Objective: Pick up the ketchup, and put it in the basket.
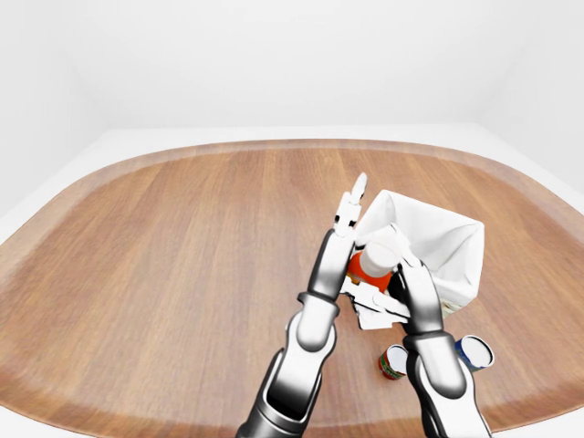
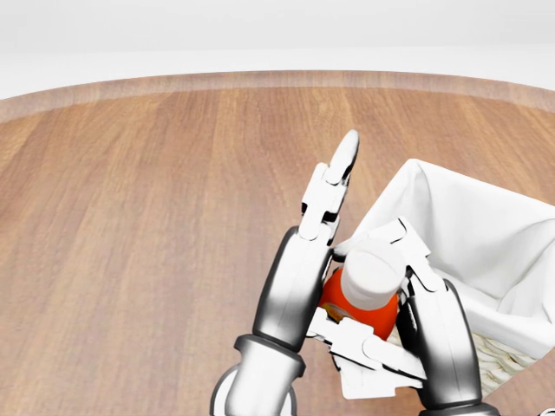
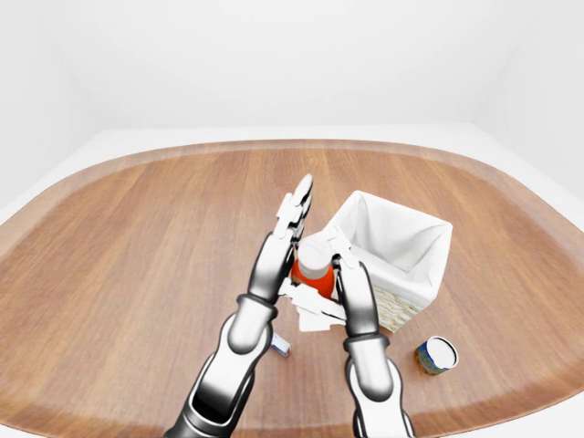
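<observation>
In the head view, the red ketchup bottle with a white cap [image 2: 368,299] stands nearly upright, cap toward the top of the view, between the robot's two hands at the left wall of the white cloth-lined woven basket [image 2: 486,234]. The left hand [image 2: 321,234] is spread wide, its fingers stretched straight up and away from the bottle, with only its palm side against the red body. The right hand [image 2: 390,299] wraps the bottle from the right and below, one finger lying over the cap's upper edge and the others under the body, so this hand holds the bottle. The bottle sits just at the basket's rim; whether it is over the inside cannot be told from here. The rounded brown wooden tabletop [image 2: 130,217] fills the rest of the view. In the left-eye view, the bottle shows against the basket's near left wall, and below the basket, on either side of the right forearm, lie a small red and green can [image 1: 393,362] and a small blue can with a white top [image 1: 474,350]. In the right-eye view, the bottle appears just left of the basket, apart from its lining, and a blue and yellow can [image 3: 437,355] stands on the tabletop at lower right, well clear of the basket.
</observation>
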